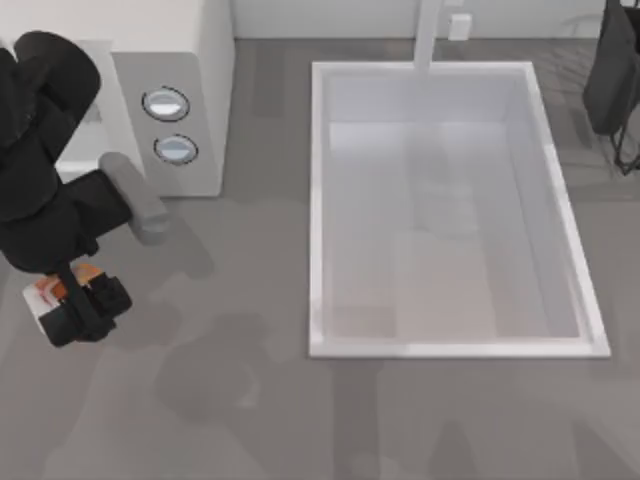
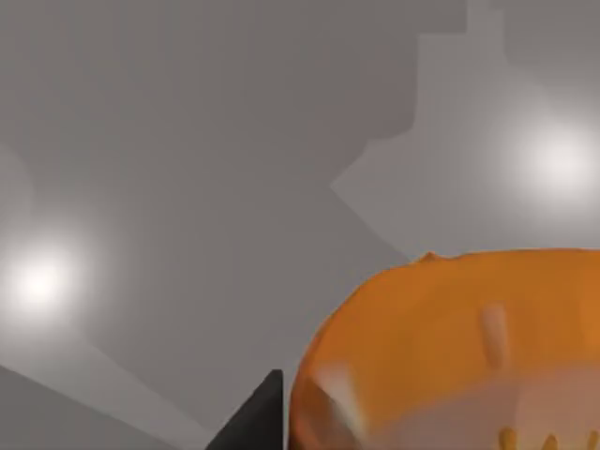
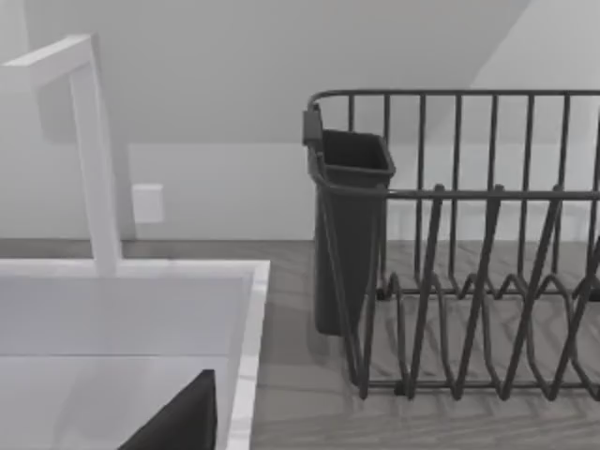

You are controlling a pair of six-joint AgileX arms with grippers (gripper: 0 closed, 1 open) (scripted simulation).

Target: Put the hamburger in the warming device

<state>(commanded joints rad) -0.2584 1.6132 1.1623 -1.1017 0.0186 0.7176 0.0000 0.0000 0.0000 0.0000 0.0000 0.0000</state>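
The microwave (image 1: pixel 195 90), a big off-white box with two round silver knobs on its panel, stands up and to the right of the left claw (image 1: pixel 82 300) in the top view, and nothing of the burger is inside it as far as can be seen, so the placing is not yet done. The grey slab jutting out between the box and the claw is part of the left arm, and I cannot tell whether the way in is open, as the cavity itself is hidden behind the black arm. The sink (image 1: pixel 450 348), a large white basin, lies well to the right of the claw and plays no part. The right arm is out of the top view, facing the dish rack (image 3: pixel 469 281), and I cannot tell how its claw stands. The left claw hangs over the grey counter (image 1: pixel 250 400) near the left edge, and it seems to be closed around the hamburger (image 1: pixel 48 290), which peeks out orange and white at its side. In the left wrist view the hamburger (image 2: pixel 450 347) is pressed close against the claw, a smooth orange dome paling toward its lower part. By my judgement the pick is made; the carry to the microwave and the release remain.
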